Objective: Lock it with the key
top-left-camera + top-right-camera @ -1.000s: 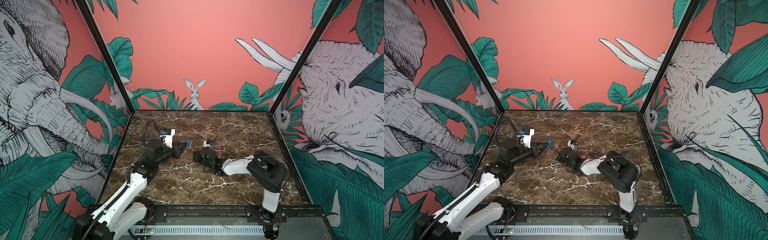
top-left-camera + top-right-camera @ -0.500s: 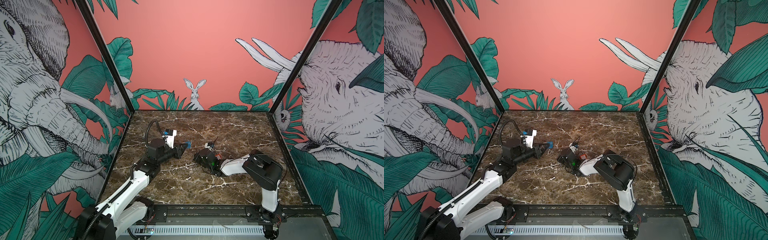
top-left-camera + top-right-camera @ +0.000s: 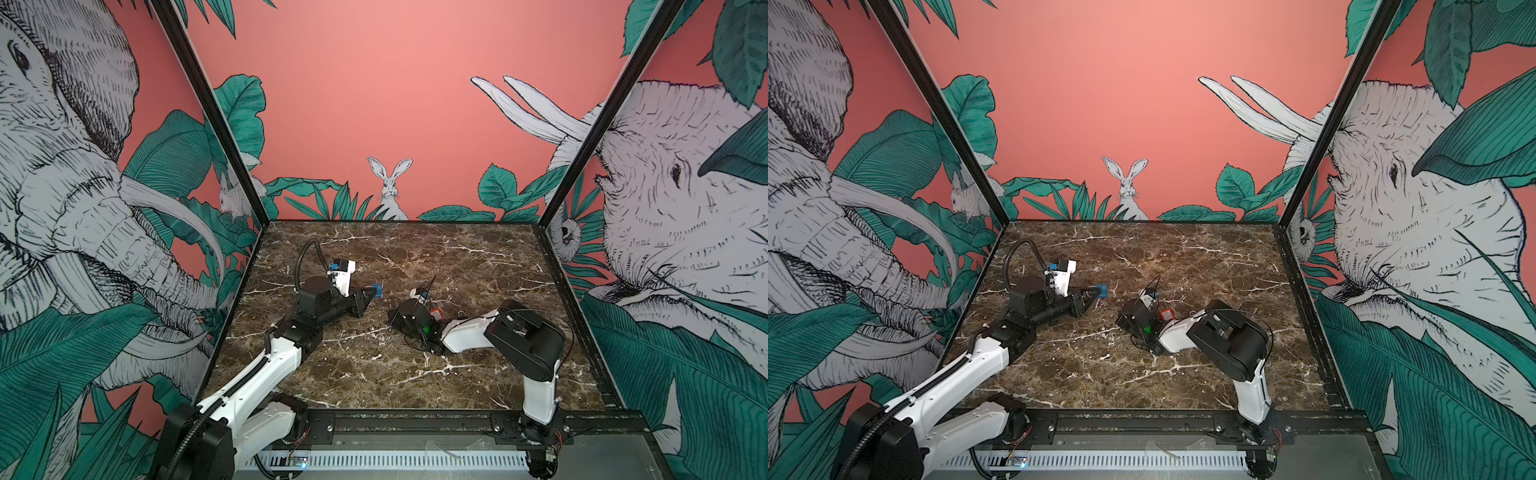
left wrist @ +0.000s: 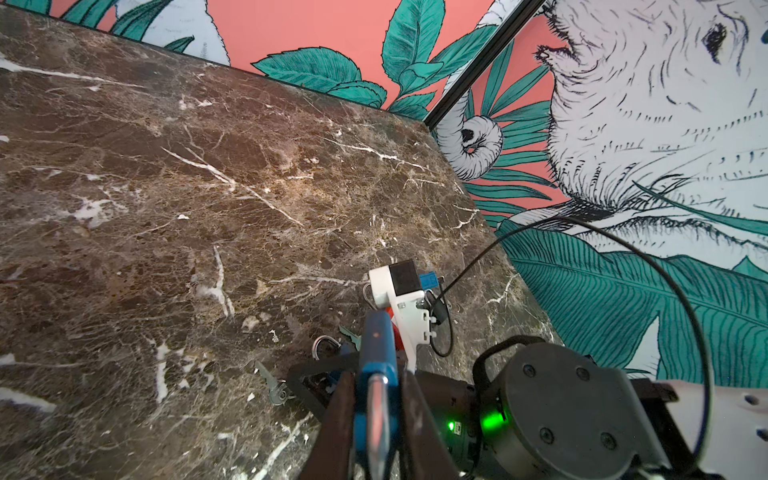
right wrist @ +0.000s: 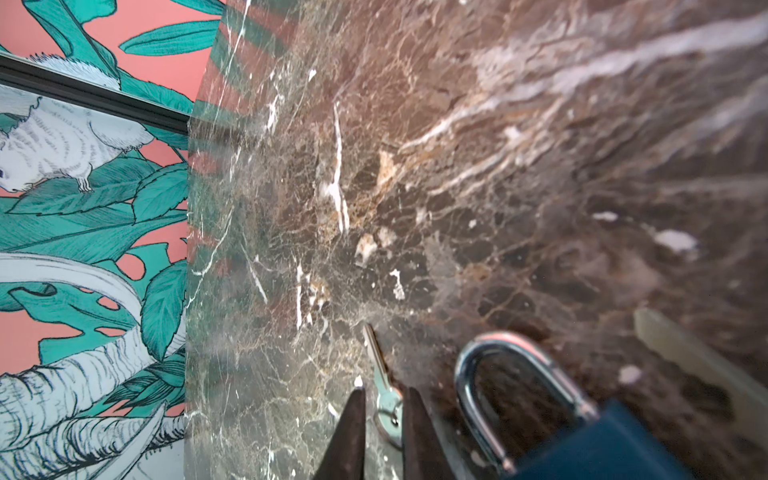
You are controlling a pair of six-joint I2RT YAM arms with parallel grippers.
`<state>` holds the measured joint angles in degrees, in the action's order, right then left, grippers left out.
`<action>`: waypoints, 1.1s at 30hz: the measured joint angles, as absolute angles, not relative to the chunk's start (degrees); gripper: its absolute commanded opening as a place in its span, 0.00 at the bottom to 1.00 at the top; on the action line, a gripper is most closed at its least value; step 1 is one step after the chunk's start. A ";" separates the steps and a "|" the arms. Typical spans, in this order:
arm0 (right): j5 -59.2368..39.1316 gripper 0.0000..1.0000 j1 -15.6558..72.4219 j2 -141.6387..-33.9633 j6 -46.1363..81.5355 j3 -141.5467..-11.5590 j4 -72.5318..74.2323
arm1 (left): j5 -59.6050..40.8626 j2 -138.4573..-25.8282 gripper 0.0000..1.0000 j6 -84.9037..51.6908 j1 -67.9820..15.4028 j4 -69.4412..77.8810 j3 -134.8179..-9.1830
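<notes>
Noting positions: small flat silver metal key (image 5: 376, 361), on a ring, lies flat on the brown veined marble tabletop (image 5: 457, 166) near its middle, just beside a dark blue padlock with a steel shackle (image 5: 602, 449).

Right gripper (image 5: 384, 395): jaws a narrow gap apart, 1 finger each side of the key's head. Key not lifted, no grip confirmed.

Left gripper (image 4: 376, 376): clamped on a bright blue padlock (image 4: 376, 345), held above the table.

Judgement: key is light, thin and stiff, likely slippery on polished stone. Take it by the broad head, leaving the blade free for insertion.
</notes>
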<state>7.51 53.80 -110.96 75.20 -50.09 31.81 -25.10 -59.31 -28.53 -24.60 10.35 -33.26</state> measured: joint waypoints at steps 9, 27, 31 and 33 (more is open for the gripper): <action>8.86 0.43 54.22 -109.08 72.38 -49.80 28.86 | -24.51 -60.18 0.00 -26.44 -24.60 9.80 -33.47; 8.88 0.45 53.82 -98.78 56.60 -45.32 27.55 | -19.05 -64.86 0.00 -14.96 -24.60 -5.39 -42.96; 8.21 0.45 51.99 -92.38 51.29 -43.59 26.46 | -20.38 -71.42 0.00 -10.81 -24.58 -12.49 -48.58; 8.05 0.45 50.39 -88.51 48.56 -42.74 25.36 | -22.33 -74.41 0.00 -9.37 -24.60 -15.07 -50.35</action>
<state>8.05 50.39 -88.51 48.56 -42.74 25.36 -22.33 -74.41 -9.37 -24.60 -15.07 -50.35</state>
